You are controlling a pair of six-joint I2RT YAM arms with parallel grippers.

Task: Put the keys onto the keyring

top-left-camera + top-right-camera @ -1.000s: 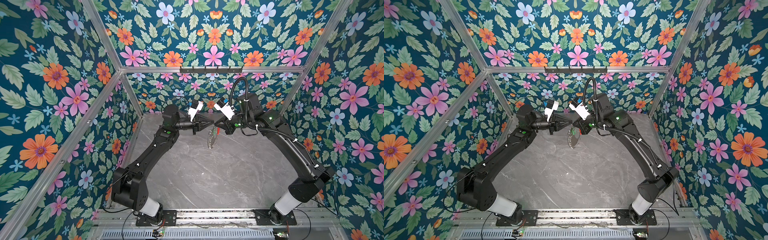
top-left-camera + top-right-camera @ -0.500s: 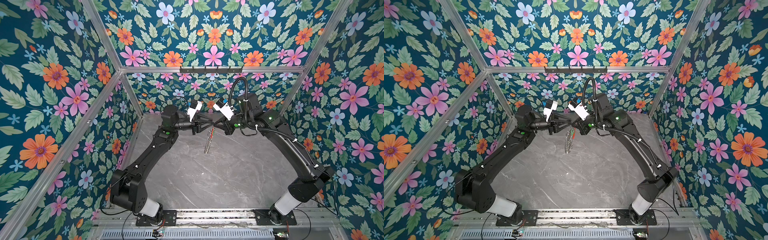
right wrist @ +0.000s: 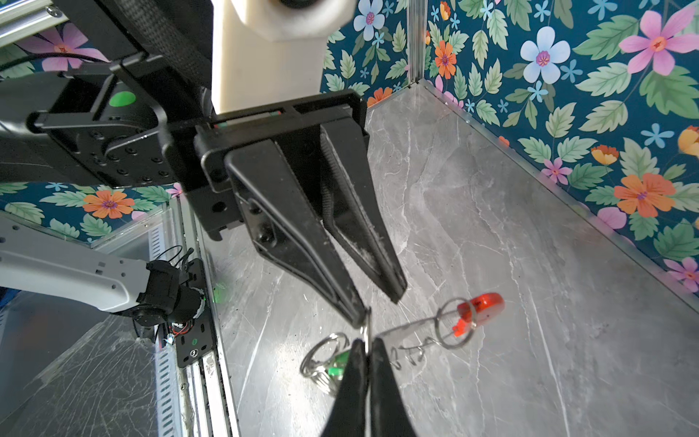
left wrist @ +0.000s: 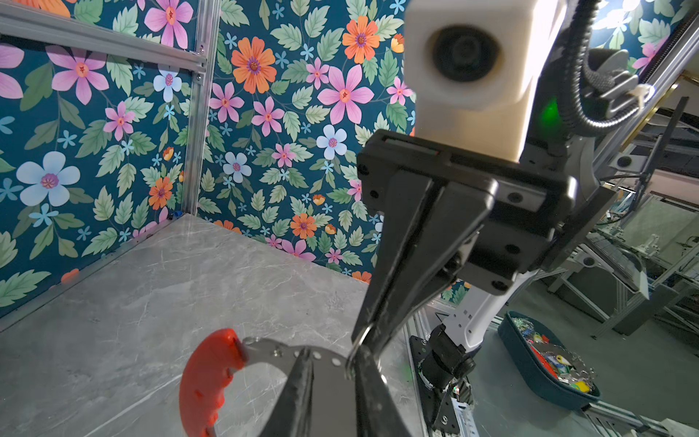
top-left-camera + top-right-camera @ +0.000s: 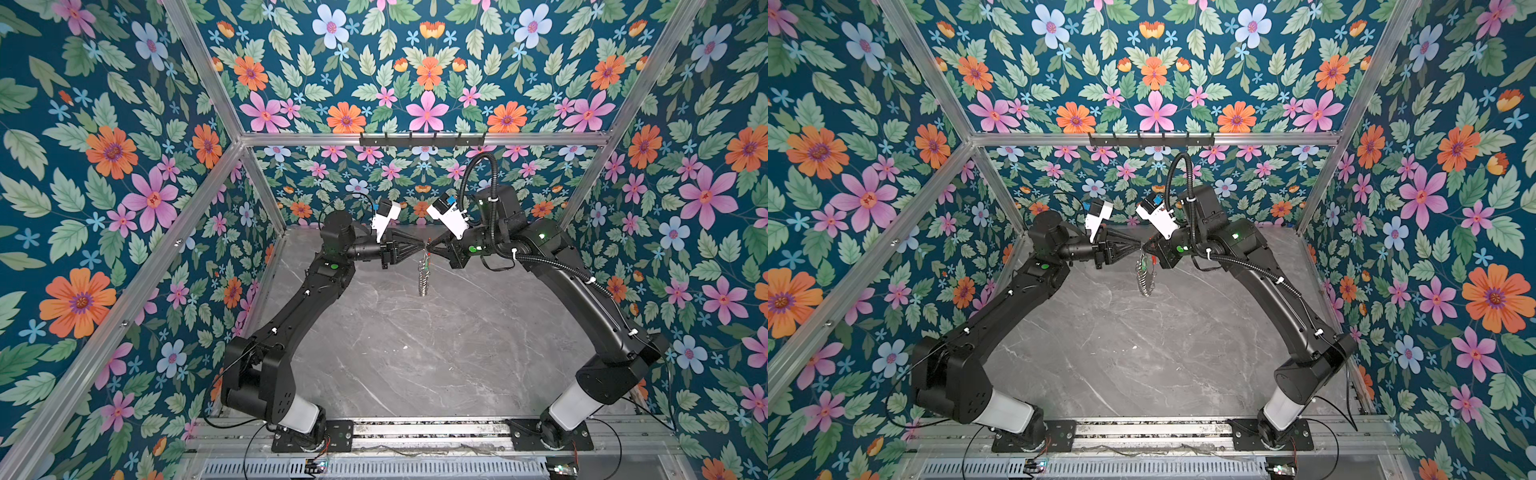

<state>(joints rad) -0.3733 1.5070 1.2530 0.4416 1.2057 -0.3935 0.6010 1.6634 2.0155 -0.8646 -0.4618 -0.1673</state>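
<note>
Both arms meet tip to tip in the air above the back of the table. The keyring (image 5: 423, 276) (image 5: 1145, 278) hangs edge-on below them. Its grey band (image 4: 272, 350) and red segment (image 4: 208, 378) (image 3: 480, 304) show in the wrist views. My right gripper (image 3: 366, 346) (image 5: 430, 242) is shut on a small silver loop of the keyring. My left gripper (image 4: 333, 353) (image 3: 378, 308) stands open, with the grey band crossing between its fingers and one fingertip (image 3: 357, 318) touching that loop. The green key (image 3: 336, 365) hangs among silver loops behind my right fingers.
The grey marble table (image 5: 415, 353) lies below, with floral walls on three sides. A black hook rack (image 5: 422, 139) sits on the rear rail. Outside the cell a dark blue tray (image 4: 544, 363) holds a jumble of colourful odds and ends.
The hanging keyring has swung from partly broadside to edge-on and shifted a little. Both grippers have stayed tip to tip at the same spot.
</note>
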